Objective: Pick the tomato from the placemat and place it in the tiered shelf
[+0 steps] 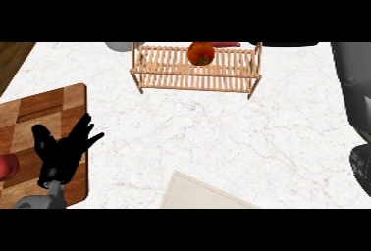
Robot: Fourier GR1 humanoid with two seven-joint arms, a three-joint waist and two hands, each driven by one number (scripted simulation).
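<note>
Tomato [201, 53] on shelf [163, 66], far from left robot hand [64, 149].

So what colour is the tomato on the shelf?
Red-orange with a dark green stem spot; the tomato sits on the wooden tiered shelf, seen in the head view.

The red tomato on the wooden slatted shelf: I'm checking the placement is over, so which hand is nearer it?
Left, by default. The left hand rests open over the checkered board, well below-left of the tomato on the shelf. The right hand is not in view.
</note>
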